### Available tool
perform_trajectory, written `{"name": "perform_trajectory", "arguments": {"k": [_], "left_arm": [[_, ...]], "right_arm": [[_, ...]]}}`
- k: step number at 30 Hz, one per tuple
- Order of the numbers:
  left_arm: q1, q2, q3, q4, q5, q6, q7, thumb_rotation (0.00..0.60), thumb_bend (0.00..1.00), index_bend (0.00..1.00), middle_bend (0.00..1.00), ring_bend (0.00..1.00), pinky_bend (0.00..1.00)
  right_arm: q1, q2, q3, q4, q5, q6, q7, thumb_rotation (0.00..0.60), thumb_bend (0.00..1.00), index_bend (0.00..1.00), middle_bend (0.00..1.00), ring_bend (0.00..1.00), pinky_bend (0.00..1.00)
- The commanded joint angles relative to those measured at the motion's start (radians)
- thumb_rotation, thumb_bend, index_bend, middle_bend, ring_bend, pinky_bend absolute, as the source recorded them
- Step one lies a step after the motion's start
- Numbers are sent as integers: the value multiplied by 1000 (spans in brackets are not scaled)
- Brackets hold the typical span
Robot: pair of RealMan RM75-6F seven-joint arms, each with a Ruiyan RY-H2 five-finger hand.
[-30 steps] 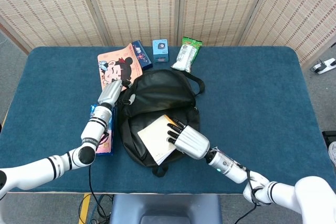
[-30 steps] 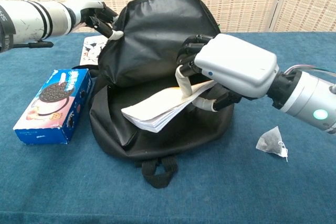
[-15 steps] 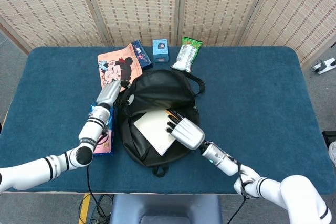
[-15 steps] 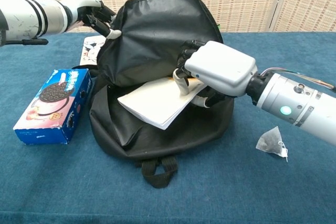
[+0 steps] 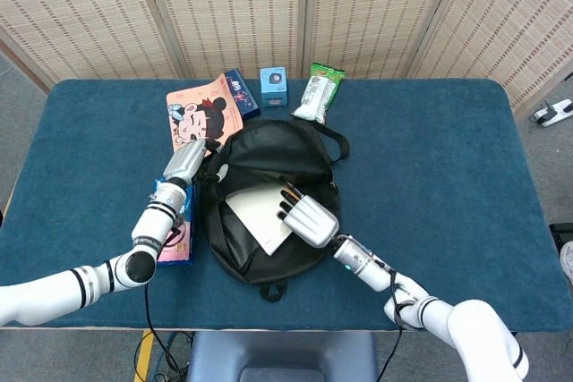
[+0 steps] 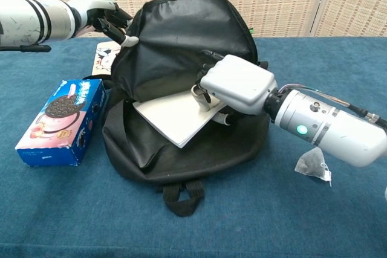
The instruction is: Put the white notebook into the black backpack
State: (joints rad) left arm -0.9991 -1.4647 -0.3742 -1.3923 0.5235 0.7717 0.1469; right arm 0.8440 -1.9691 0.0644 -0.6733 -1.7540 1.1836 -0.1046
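The black backpack [image 5: 269, 154] [image 6: 181, 34] lies in the middle of the blue table with its mouth open toward me. The white notebook [image 5: 260, 212] [image 6: 175, 116] sits tilted in that mouth, its far end under the raised flap. My right hand [image 5: 307, 216] [image 6: 236, 83] grips the notebook's right end, fingers reaching into the opening. My left hand [image 5: 190, 160] [image 6: 103, 16] pinches the upper left edge of the flap and holds it up.
A cookie box [image 5: 174, 221] [image 6: 60, 119] lies left of the backpack. A pink cartoon book [image 5: 201, 109], a dark blue box [image 5: 242, 91], a small blue box [image 5: 274, 85] and a green snack packet [image 5: 320, 91] line the far edge. A tea bag [image 6: 314, 164] lies at the right.
My right hand has pushed the notebook down and further into the backpack's mouth. My left hand has kept holding the flap in the same place.
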Motion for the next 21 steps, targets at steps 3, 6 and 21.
{"name": "perform_trajectory", "arguments": {"k": [3, 6, 21], "left_arm": [[-1, 6, 4, -12, -2, 7, 2, 600, 483, 748, 351, 288, 124], [-1, 6, 7, -13, -2, 13, 1, 600, 483, 748, 351, 288, 124], [4, 11, 37, -18, 2, 17, 9, 600, 478, 735, 351, 287, 124]], "right_arm": [[23, -53, -9, 85, 10, -13, 15, 600, 387, 788, 489, 229, 0], [27, -80, -2, 118, 28, -20, 15, 600, 366, 783, 485, 227, 0], [-22, 18, 3, -76, 77, 31, -90, 600, 1, 1, 140, 0, 0]]}}
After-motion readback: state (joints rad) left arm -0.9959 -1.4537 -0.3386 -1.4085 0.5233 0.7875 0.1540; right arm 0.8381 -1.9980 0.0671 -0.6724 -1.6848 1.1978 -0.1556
